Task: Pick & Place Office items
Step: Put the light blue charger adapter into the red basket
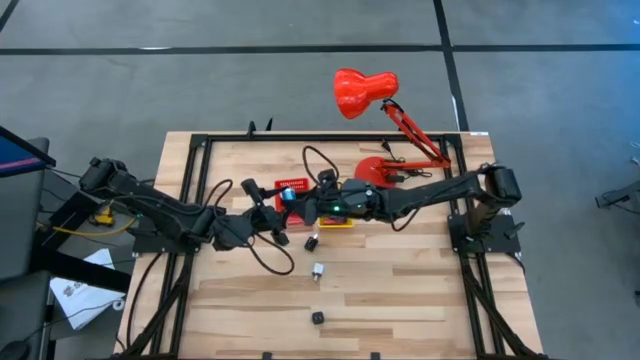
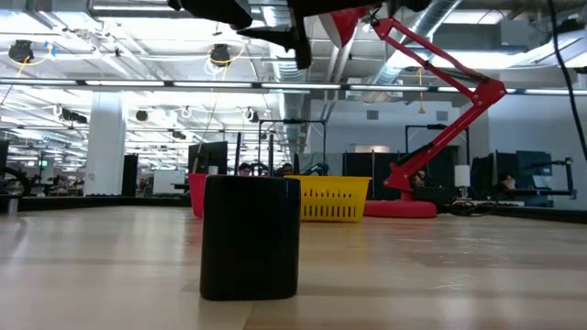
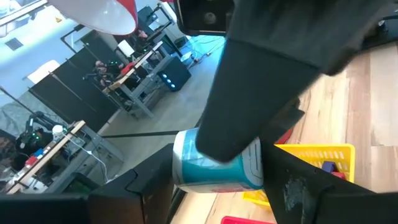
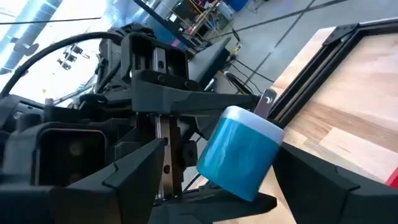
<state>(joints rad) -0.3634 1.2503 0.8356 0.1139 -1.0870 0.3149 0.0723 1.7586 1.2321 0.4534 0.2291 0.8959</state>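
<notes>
A light blue cylinder [image 4: 239,155] with white ends hangs in the air over the table's middle, close to the red bin [image 1: 292,185]. My left gripper [image 3: 217,177] reaches in from the table's left and is shut on it. My right gripper [image 4: 224,155] comes level from the right and is open. Its fingers stand on either side of the cylinder's round wall, and in the left wrist view one finger [image 3: 242,106] crosses in front of the cylinder. Three small pieces lie on the wood nearer the front: one black and white [image 1: 311,241], one white [image 1: 318,270], one black [image 1: 317,317]. My left gripper pinches the cylinder by its two flat ends [image 3: 177,165] between its two fingers. The fingers come level from the table's left. The cylinder is lifted clear of the table, its axis running across from finger to finger.
A yellow bin [image 1: 338,222] stands under my right gripper, next to the red bin. A big red desk lamp [image 1: 365,90] rises from its base [image 1: 378,170] at the far right. The low view has the black piece [image 2: 249,236] close in front. Bare wood lies toward the near edge.
</notes>
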